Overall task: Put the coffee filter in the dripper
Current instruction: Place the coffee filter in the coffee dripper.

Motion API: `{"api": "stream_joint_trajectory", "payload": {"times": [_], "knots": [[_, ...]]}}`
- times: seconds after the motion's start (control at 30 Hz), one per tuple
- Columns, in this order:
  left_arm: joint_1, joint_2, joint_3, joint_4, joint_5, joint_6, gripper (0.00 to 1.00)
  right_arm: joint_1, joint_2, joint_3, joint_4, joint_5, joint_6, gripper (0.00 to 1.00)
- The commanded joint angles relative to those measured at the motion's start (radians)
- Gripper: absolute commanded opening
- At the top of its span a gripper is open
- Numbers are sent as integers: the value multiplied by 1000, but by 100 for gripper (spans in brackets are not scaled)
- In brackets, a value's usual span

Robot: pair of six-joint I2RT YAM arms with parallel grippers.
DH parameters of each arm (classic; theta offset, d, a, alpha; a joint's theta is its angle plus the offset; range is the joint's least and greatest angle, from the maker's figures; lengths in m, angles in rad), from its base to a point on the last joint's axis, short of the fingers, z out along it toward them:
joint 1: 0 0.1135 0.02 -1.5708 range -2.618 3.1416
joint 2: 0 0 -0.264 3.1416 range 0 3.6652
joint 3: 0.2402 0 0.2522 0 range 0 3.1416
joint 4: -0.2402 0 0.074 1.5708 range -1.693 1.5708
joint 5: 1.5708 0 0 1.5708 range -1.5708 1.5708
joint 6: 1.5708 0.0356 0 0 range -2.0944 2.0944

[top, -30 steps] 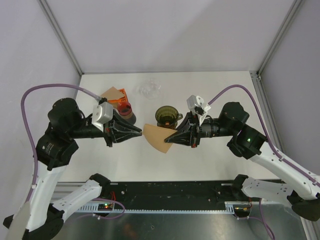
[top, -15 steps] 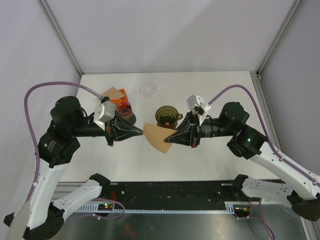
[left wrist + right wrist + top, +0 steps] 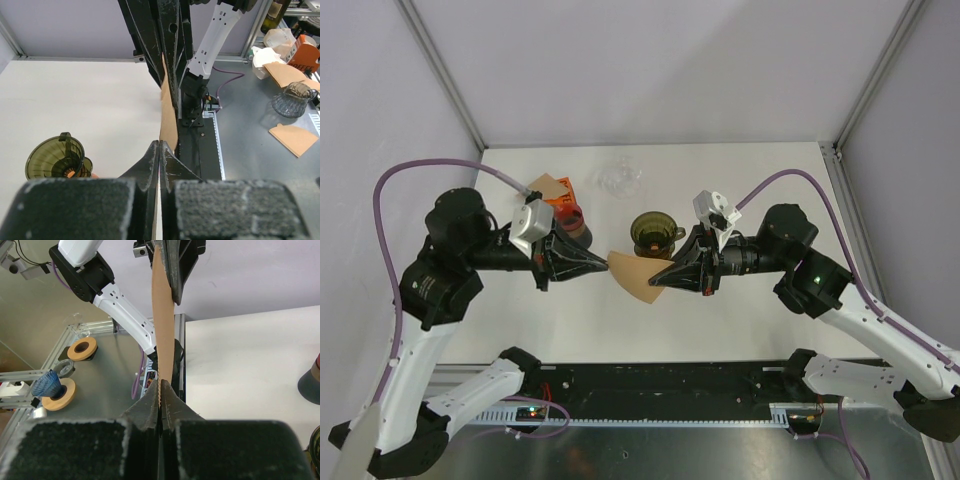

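A brown paper coffee filter (image 3: 634,277) hangs edge-up above the table between both arms. My right gripper (image 3: 656,282) is shut on its right, crimped edge; in the right wrist view the filter (image 3: 162,315) rises straight out of the shut right gripper (image 3: 160,384). My left gripper (image 3: 607,262) is shut on the filter's left corner. Seen from the left wrist, the filter (image 3: 168,117) stands edge-on just past the left gripper (image 3: 159,146). The dark olive glass dripper (image 3: 650,232) sits on the table just behind the filter, empty, and appears low left in the left wrist view (image 3: 54,157).
An orange box with a stack of brown filters (image 3: 552,191) stands at the back left, with a red-rimmed cup (image 3: 570,220) beside it. A clear glass vessel (image 3: 619,180) stands behind the dripper. White table (image 3: 760,180) spreads to the right.
My left gripper has closed its jaws onto the filter's left corner and its arm has edged slightly right. The right arm and the filter have stayed put.
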Motion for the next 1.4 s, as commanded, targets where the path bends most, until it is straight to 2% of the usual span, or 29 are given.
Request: {"api": "stream_joint_trajectory", "payload": {"times": [0.0, 0.13, 0.4, 0.5, 0.67, 1.1, 1.2, 1.37], "knots": [[-6, 1, 53, 9, 8, 34, 0, -1, -1, 34, 38, -18, 11, 0], [-6, 1, 58, 9, -20, 51, 0, -2, -5, 34, 34, -16, 9, 0], [-6, -6, 34, 8, 11, 46, 0, -1, -16, 34, 24, -8, 3, 0], [-6, -8, 16, 6, 26, 35, 4, -1, -15, 34, 25, -7, 2, 0], [-6, -7, 20, 2, 22, 39, 2, -2, -12, 34, 25, -9, 2, 0], [-6, -10, 2, -19, 48, 36, 7, -2, -9, 34, 30, -11, 0, 0], [-6, -10, 5, -20, 43, 34, 2, -2, -3, 35, 31, -12, -1, 0], [-5, -5, 24, -20, -19, 26, 0, -2, 9, 34, 37, -12, 3, 0]]}}
